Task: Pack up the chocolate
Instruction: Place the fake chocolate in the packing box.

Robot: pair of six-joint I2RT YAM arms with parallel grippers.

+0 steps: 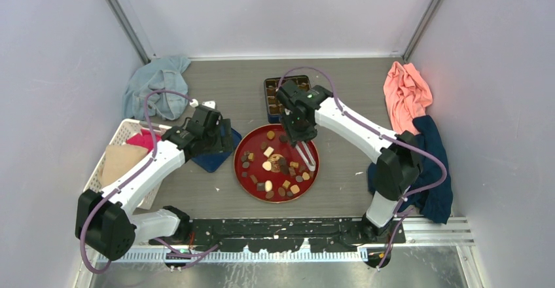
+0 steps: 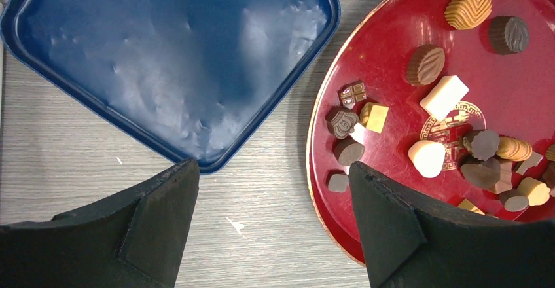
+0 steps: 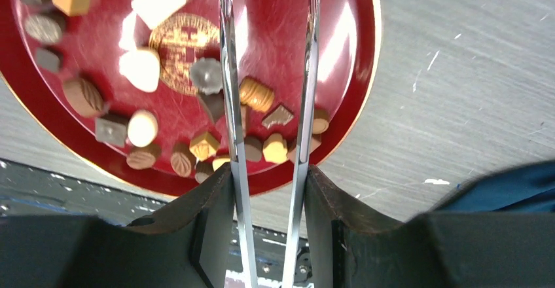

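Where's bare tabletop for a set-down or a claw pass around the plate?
Free: grey wood tabletop right of the round red plate, up to the dark blue cloth; also behind it, between the light blue cloth and the brown compartment box. Crowded: plate's near half, thick with chocolate pieces; square blue tray nearly touches its left rim.

Bright, even overhead light on the grey wood-grain table (image 1: pixel 353 105) — shadows faint. White glare flares on the glossy round red plate (image 3: pixel 340 72), hazes the shiny dark-blue square tray (image 2: pixel 163 59) and streaks the thin steel tongs (image 3: pixel 227 72).
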